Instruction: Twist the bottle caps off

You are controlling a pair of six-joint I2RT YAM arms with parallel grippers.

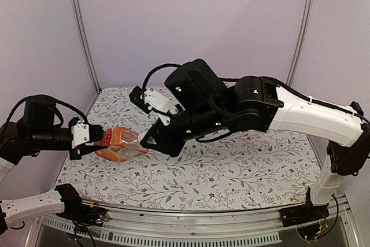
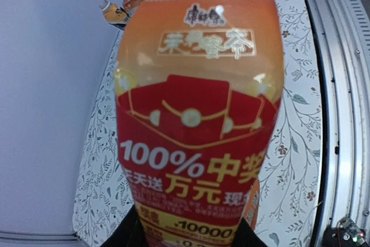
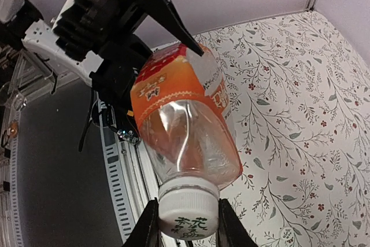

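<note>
Above the left edge of the table (image 1: 231, 172), the bottle (image 1: 118, 143) is held clear of the surface, roughly horizontal, long axis running left-right. The left gripper (image 1: 95, 139) is clamped on its base end. The cap (image 3: 188, 207) points right, straight into the right gripper (image 3: 188, 227), whose jaws are narrowed onto the cap's two sides and look to be in contact. The cap axis looks in line with the right wrist, so the twist is likely the right arm's, with the left bracing.
</note>
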